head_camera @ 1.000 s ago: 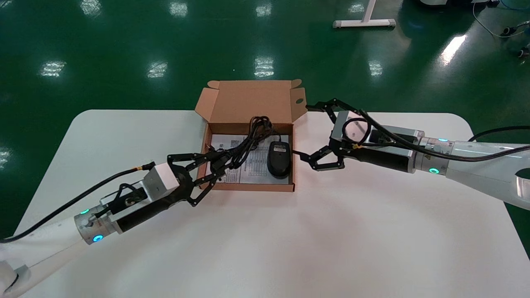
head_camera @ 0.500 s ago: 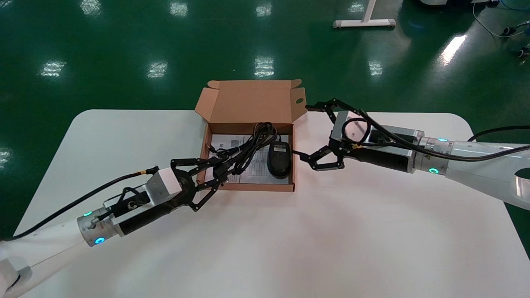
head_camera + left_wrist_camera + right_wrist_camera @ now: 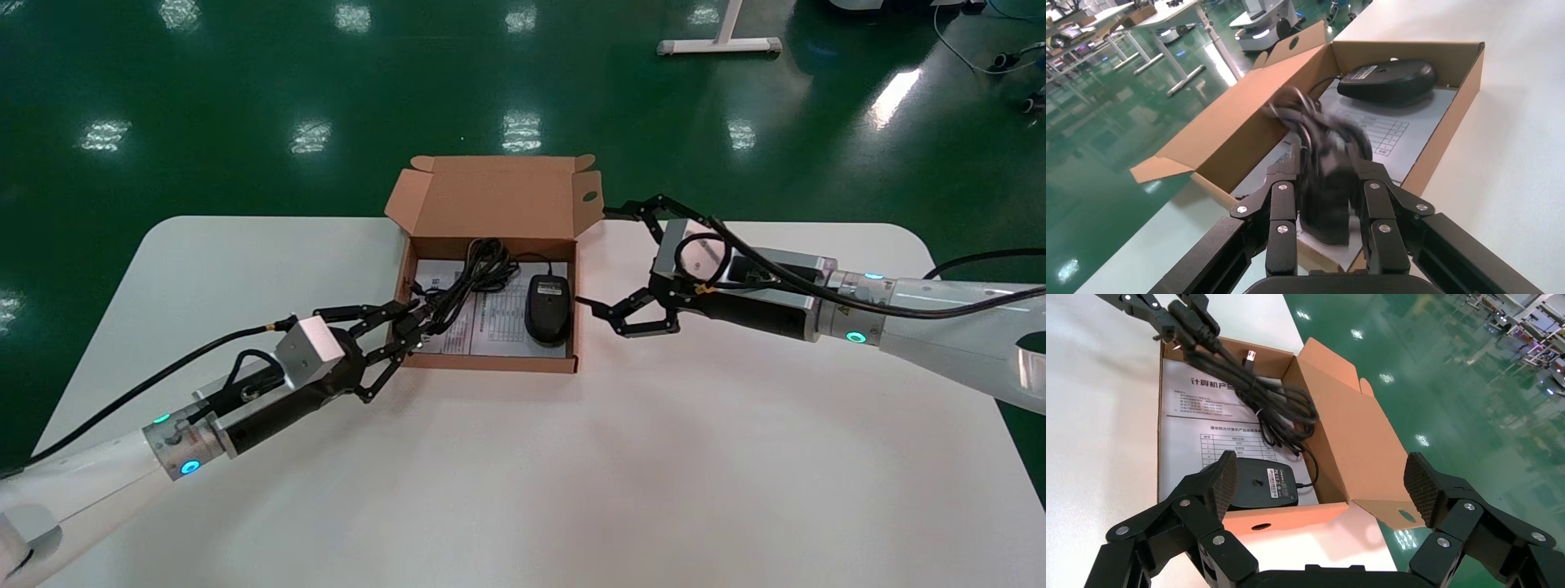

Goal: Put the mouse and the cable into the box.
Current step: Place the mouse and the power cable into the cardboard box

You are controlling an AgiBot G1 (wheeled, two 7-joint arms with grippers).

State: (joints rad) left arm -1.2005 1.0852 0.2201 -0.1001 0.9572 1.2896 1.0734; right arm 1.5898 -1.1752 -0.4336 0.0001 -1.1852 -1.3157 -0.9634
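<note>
I read the head view as a clock dial, 12 o'clock being the far edge. The white table (image 3: 572,474) fills the lower part of the field. The open cardboard box (image 3: 498,196) (image 3: 1229,131) (image 3: 1352,447) sits on it at 12 o'clock, its lid standing up at the far side with the side flaps spread. The right gripper (image 3: 596,257) (image 3: 1321,481) hovers at the box's 3 o'clock, just outside the right wall, with its fingers spread wide and nothing between them. The left gripper (image 3: 415,322) (image 3: 1326,184) reaches in from the table's 8 o'clock to the box's 8 o'clock corner, just over the left wall, and I find its fingers clamped on the end of the cable. A printed paper sheet (image 3: 494,322) (image 3: 1407,119) (image 3: 1193,416) covers the box floor. The black mouse (image 3: 547,306) (image 3: 1389,79) (image 3: 1260,484) lies on that sheet at the box's 4 o'clock, close beside the right wall. The black cable (image 3: 474,265) (image 3: 1260,395), a coiled bundle, runs from the left gripper toward the box's 11 o'clock over the left half of the sheet, its loops drooping near the mouse. I cannot tell whether the loops touch the sheet.
</note>
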